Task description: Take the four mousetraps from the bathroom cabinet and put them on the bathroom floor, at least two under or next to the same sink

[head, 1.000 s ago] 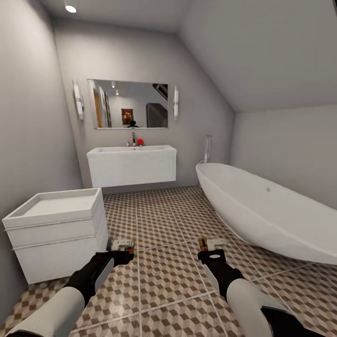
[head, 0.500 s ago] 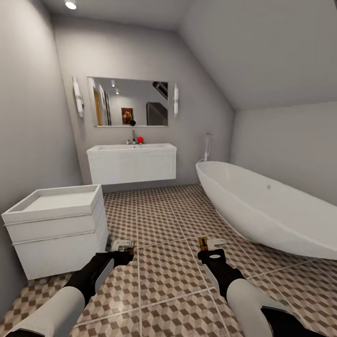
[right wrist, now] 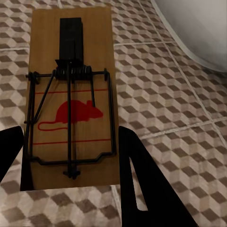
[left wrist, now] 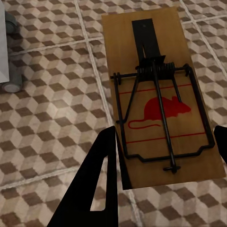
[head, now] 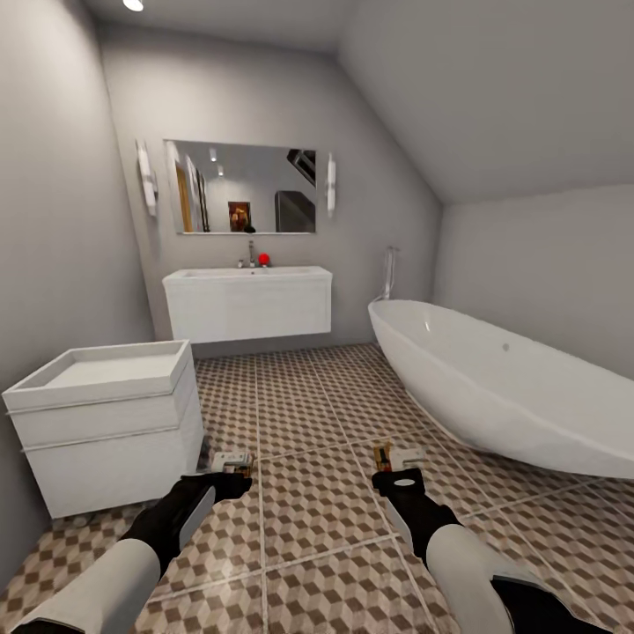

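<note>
Each gripper holds a mousetrap over the bathroom floor [head: 317,511]. My left gripper [head: 231,467] is shut on a tan mousetrap [left wrist: 161,94] with dark wire and a red mouse print; its black fingers [left wrist: 101,161] clamp the board's long edges. In the same way my right gripper [head: 396,460] is shut on a second mousetrap [right wrist: 71,94], held flat between its fingers [right wrist: 135,165]. The bathroom sink [head: 248,302] with its chrome tap hangs on the far wall under a mirror, well ahead of both grippers. The cabinet is in view.
A white drawer unit [head: 110,431] with a tray-like top stands on casters at the left, close to my left arm. A large white bathtub [head: 502,387] runs along the right. Patterned tiles stretch between them up to the sink.
The whole picture has slid upward a little, so the camera has moved. Both grippers keep their mousetraps and their place in the view.
</note>
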Robot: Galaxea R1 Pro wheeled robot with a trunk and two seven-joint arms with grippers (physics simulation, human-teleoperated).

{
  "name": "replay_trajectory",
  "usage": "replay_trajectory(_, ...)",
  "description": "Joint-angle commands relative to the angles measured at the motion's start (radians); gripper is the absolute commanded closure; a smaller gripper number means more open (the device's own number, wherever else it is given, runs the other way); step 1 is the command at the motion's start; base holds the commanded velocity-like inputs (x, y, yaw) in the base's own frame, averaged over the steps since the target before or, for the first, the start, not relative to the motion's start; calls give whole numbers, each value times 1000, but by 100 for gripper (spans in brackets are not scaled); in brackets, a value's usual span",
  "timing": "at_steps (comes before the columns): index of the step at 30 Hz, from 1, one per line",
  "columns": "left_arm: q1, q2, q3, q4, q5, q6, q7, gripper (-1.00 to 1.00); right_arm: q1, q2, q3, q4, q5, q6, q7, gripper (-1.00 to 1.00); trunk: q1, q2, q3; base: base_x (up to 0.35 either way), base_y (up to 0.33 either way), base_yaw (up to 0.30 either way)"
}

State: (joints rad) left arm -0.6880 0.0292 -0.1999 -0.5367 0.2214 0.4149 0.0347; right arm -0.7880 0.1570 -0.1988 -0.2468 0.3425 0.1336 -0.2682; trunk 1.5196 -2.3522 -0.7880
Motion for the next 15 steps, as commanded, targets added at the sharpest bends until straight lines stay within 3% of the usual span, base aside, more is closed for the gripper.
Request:
replay_trajectory(1, -1, 1, -7, -2, 7, 4, 4, 100, 0, 1, -5, -2, 8, 6, -3, 100, 4, -8, -4, 0, 0, 0)
replay_trajectory(15, 0, 1, -9, -2, 7, 4, 4, 100, 0, -1, -6, -10, 10, 9, -2, 100, 57, -106, -48, 0, 0, 0)
